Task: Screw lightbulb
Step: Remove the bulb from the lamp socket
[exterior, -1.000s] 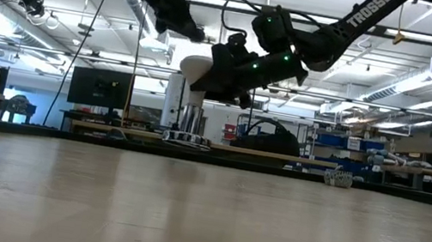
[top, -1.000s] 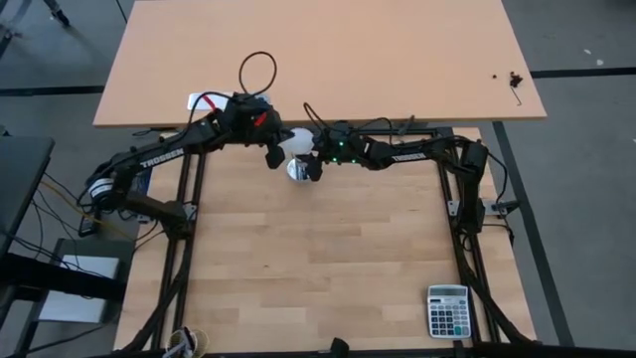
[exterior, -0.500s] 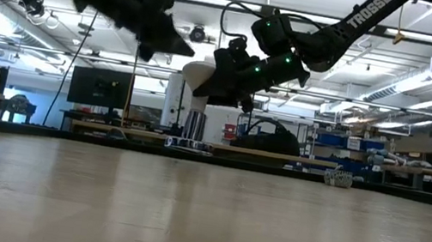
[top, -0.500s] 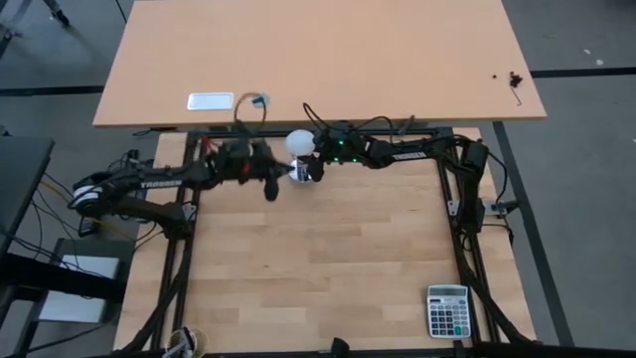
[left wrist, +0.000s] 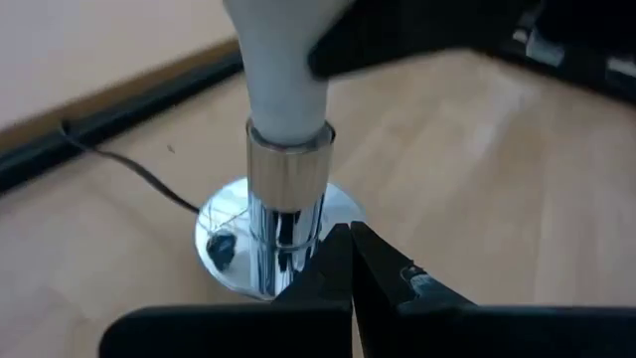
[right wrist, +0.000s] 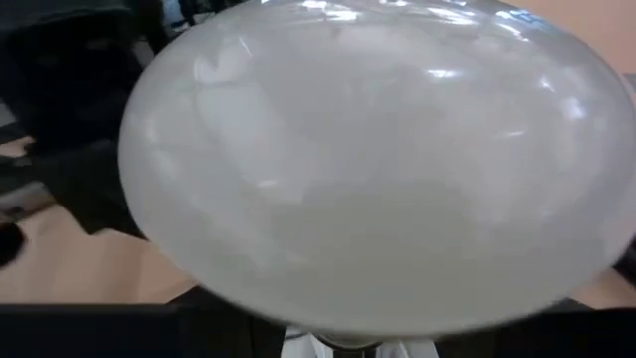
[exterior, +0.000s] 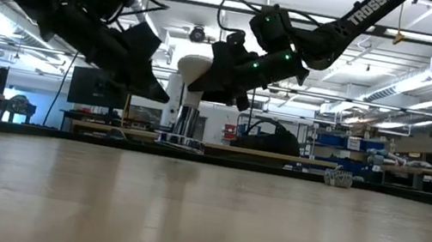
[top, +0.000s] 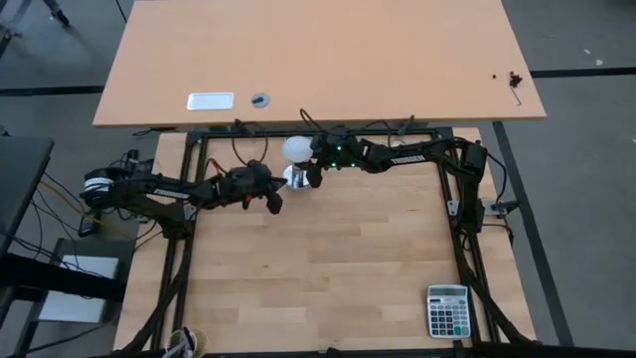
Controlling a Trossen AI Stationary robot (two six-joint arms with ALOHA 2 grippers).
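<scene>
The white lightbulb [top: 296, 149] stands upright near the table's far edge. Its narrow neck [left wrist: 285, 94] sits in the chrome socket tube [left wrist: 288, 189], which rises from a round shiny base [left wrist: 227, 244] with a black cord [left wrist: 129, 169]. My right gripper [exterior: 222, 74] is shut on the bulb's head, which fills the right wrist view [right wrist: 378, 169]. My left gripper [top: 271, 200] is shut and hangs low, just left of and nearer than the socket. Its tips [left wrist: 351, 264] are close in front of the tube; I cannot tell whether they touch it. My right gripper holds the lightbulb by its wide rounded head [exterior: 203, 71], with a finger [left wrist: 393, 40] on either side. It comes nearly level from the table's right, slanting slightly down. The bulb stands upright with its neck down in the chrome socket.
A calculator [top: 448, 310] lies at the near right corner. Beyond the far edge stands a second tabletop [top: 397, 60] with a white plate [top: 211, 100] and a small round grommet [top: 259, 99]. The wooden surface toward the near edge is open room.
My left gripper, shut throughout, has come down from beside the bulb's head toward the near edge, rolling as it sank. It now hangs low by the socket. My right gripper and the bulb have stayed where they were.
</scene>
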